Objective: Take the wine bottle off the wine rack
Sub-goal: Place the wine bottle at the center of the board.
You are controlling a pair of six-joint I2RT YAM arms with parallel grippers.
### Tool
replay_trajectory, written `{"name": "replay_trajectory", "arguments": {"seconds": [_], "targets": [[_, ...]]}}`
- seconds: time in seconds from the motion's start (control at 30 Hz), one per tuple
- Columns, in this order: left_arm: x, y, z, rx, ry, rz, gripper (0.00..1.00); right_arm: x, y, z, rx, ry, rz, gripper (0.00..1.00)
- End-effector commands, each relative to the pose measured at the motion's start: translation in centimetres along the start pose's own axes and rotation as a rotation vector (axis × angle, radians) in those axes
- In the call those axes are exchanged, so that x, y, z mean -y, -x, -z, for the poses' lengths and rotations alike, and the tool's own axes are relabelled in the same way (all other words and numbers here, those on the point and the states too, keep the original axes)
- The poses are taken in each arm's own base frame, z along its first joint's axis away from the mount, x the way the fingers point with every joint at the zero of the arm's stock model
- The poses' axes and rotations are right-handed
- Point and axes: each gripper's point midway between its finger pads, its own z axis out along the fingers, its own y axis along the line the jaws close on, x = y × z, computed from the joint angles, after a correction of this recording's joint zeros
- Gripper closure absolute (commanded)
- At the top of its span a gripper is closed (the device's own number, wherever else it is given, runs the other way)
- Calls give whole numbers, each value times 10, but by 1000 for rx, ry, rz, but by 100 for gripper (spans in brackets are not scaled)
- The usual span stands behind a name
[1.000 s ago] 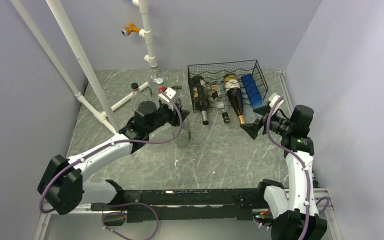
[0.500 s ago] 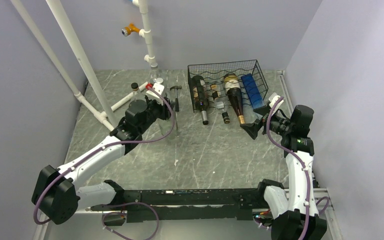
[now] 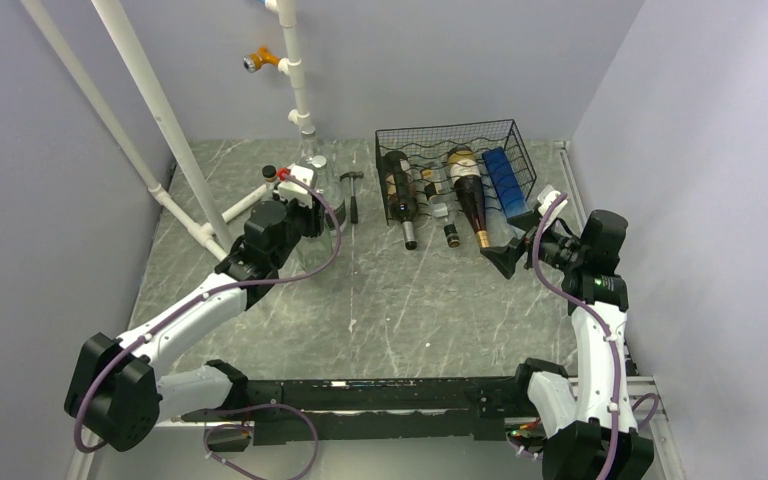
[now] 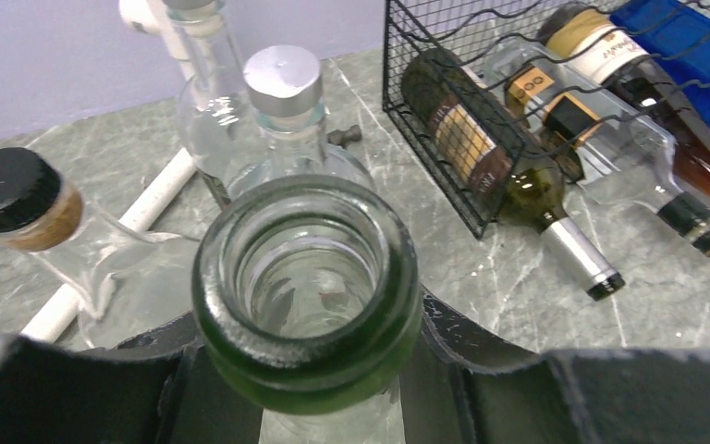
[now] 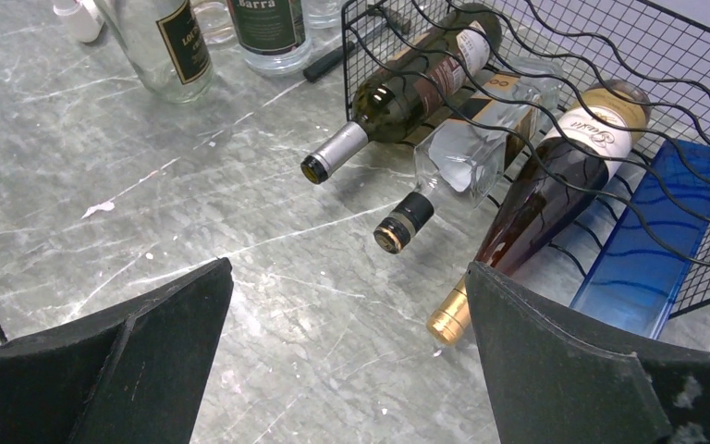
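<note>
My left gripper [image 4: 310, 330] is shut on the neck of an open-mouthed clear wine bottle with a green lip [image 4: 307, 377], held upright. In the top view the left gripper [image 3: 305, 198] is at the back left, well left of the wine rack [image 3: 450, 130]. This black wire rack [image 4: 393, 92] holds a dark bottle with a silver cap [image 5: 397, 92], a clear square bottle with a black cap [image 5: 467, 153], an amber bottle with a gold cap [image 5: 545, 185] and a blue bottle [image 5: 652, 240]. The right gripper [image 5: 347, 268] is open and empty, just in front of the rack's right end [image 3: 505, 258].
Standing bottles crowd the left gripper: a silver-capped one [image 4: 282, 79] and a black-capped one [image 4: 9, 185]. A small hammer [image 3: 352, 195] lies left of the rack. White pipes [image 3: 160, 110] slant across the back left. Walls close in on both sides.
My left arm has carried the clear bottle a little back and to the left, beside the standing bottles. The right arm has not moved.
</note>
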Motion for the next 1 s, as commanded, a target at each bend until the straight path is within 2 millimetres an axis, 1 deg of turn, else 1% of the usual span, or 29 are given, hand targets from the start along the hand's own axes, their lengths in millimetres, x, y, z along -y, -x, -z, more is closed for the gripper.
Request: {"name": "replay_trajectory", "arguments": {"seconds": [0.0, 0.2, 0.3, 0.33, 0.4, 0.47, 0.53, 0.6, 0.63, 0.67, 0.73, 0.8, 0.83, 0.97], "targets": [[-20, 84, 6, 291, 77, 52, 100, 4, 7, 2, 19, -20, 42, 0], [-30, 76, -3, 252, 111, 62, 100, 4, 7, 2, 20, -22, 47, 0], [-34, 71, -5, 225, 134, 73, 90, 4, 7, 2, 18, -24, 47, 0], [-36, 68, -5, 211, 145, 82, 85, 4, 7, 2, 18, -24, 48, 0], [-40, 65, -5, 196, 169, 95, 72, 4, 8, 2, 19, -24, 50, 0], [-43, 62, -4, 177, 191, 108, 58, 4, 8, 3, 19, -25, 50, 0], [-46, 59, -3, 154, 211, 124, 40, 4, 8, 3, 20, -26, 52, 0], [-48, 60, -3, 131, 231, 148, 27, 4, 8, 3, 19, -27, 51, 0], [-48, 60, -2, 117, 234, 159, 22, 4, 8, 3, 19, -27, 51, 0], [-48, 65, -2, 112, 234, 171, 20, 4, 8, 3, 19, -27, 52, 0], [-46, 66, -1, 91, 228, 186, 15, 5, 7, 3, 18, -28, 51, 0], [-44, 72, 1, 90, 220, 201, 8, 5, 7, 3, 17, -28, 50, 0], [-43, 74, 3, 91, 215, 207, 1, 5, 7, 3, 17, -29, 49, 0], [-37, 86, 11, 102, 175, 222, 1, 5, 7, 3, 16, -30, 52, 0]]}}
